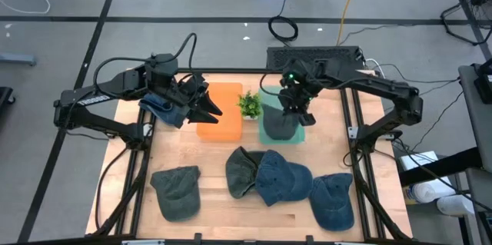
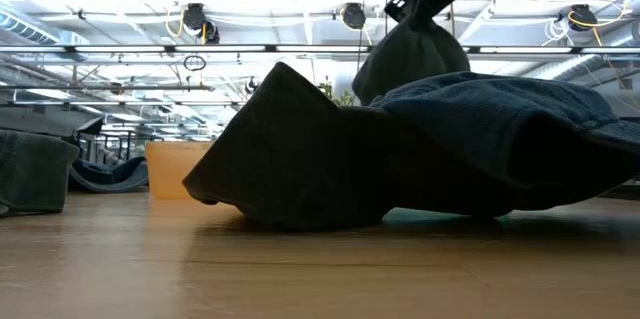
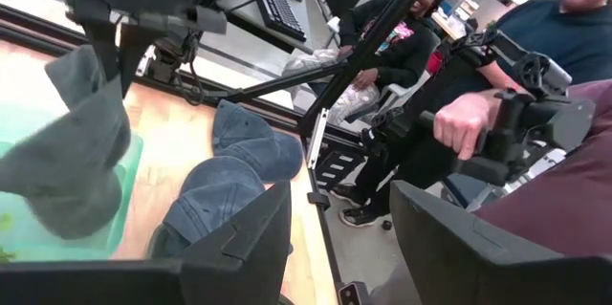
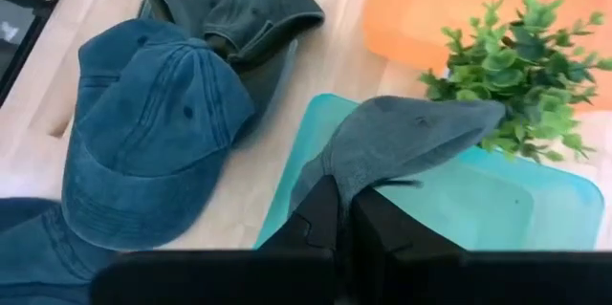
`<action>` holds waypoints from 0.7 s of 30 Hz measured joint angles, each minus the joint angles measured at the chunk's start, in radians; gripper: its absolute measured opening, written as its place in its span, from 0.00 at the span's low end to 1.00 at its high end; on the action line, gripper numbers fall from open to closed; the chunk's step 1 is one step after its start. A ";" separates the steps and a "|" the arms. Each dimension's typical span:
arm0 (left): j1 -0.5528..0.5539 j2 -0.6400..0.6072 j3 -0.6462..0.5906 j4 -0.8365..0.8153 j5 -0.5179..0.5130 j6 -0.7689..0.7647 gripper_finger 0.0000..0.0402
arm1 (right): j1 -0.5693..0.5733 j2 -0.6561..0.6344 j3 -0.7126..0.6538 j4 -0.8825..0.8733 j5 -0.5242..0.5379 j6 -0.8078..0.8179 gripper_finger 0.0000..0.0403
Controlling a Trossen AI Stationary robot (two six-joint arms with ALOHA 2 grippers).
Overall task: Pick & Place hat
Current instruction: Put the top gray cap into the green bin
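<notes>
The right gripper (image 1: 294, 112) is pinched tight on a grey-green cap (image 1: 280, 124), dangling it over the teal tray (image 1: 300, 134) so it can drop straight in. The left gripper (image 1: 206, 107) hovers by the orange tray (image 1: 219, 120), fingers partway apart; a blue cap (image 1: 163, 107) seems bunched under that arm, though I can't make out the grip. Four more caps lie along the table (image 1: 207, 206) front.

Bare wood lies open near the orange tray (image 1: 219, 111); the plant (image 1: 249, 104) apparently crowds the gap toward the teal tray (image 1: 296, 132).
</notes>
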 joint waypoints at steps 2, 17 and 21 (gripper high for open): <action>0.000 0.000 0.000 0.000 0.000 0.000 0.46 | -0.005 -0.001 -0.030 0.033 -0.001 -0.002 0.00; 0.000 0.000 0.000 0.000 0.000 -0.007 0.46 | -0.121 0.008 -0.233 0.328 0.040 -0.068 0.00; 0.000 0.000 0.000 0.000 0.000 -0.025 0.46 | -0.121 0.042 -0.260 0.344 0.035 -0.097 0.00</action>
